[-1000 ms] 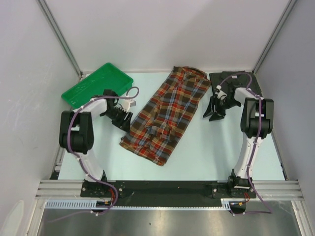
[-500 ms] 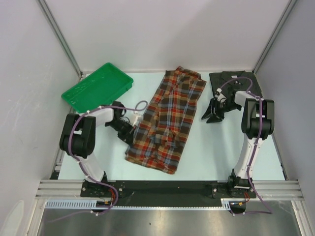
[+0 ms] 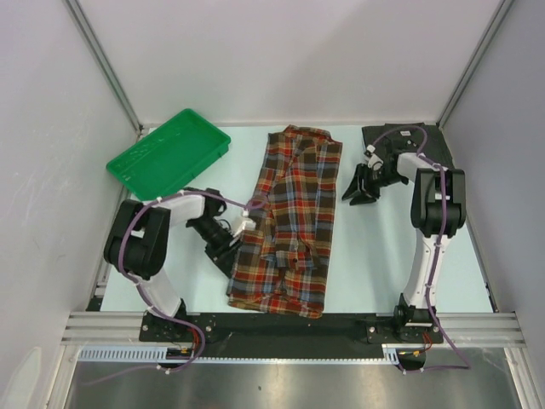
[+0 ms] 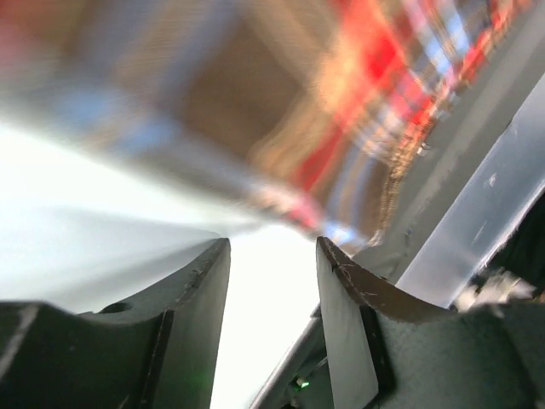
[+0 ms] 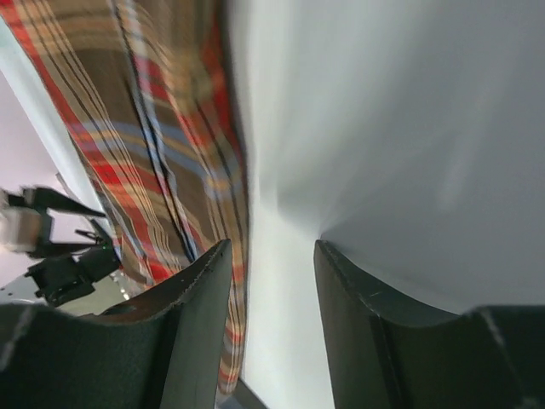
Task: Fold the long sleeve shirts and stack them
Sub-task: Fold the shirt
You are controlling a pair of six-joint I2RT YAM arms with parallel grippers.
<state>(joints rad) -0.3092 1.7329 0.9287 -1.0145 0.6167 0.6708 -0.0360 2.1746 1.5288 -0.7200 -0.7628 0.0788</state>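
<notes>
The plaid shirt (image 3: 294,223) lies lengthwise mid-surface (image 3: 375,256), and the grey shirt (image 3: 375,136) is at 1 o'clock. The left end effector (image 3: 228,249) at its 8 o'clock edge and the right end effector (image 3: 356,194) at 2 o'clock are both released and empty. Pinch the side edges low and fold them inward evenly.

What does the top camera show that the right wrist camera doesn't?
Only the top view shows the tray, the grey shirt and the whole plaid shirt laid out. Only the right wrist view shows the right end effector close up, its fingers apart with bare table between them. Both show the plaid shirt's edge and the table.
</notes>
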